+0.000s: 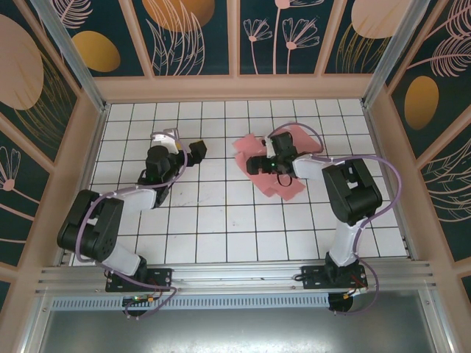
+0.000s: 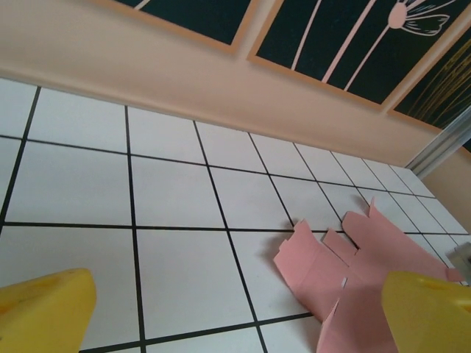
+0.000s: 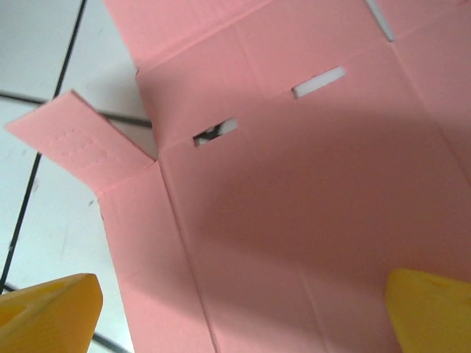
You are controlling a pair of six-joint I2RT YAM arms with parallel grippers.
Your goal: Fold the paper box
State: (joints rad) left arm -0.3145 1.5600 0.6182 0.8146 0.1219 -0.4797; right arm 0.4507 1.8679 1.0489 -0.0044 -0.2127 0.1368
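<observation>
Hovering over a flat pink die-cut card sheet (image 1: 285, 188) at two o'clock, the right gripper (image 1: 259, 163) is gaping wide; the left gripper (image 1: 193, 151), at ten o'clock, likewise.

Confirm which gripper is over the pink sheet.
The right gripper, open above the flat paper box. The left gripper, also open, sits over bare tiles to the sheet's left.

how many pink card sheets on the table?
1. The pink sheet lies unfolded right of centre, under the right gripper; the arm hides part of it.
</observation>
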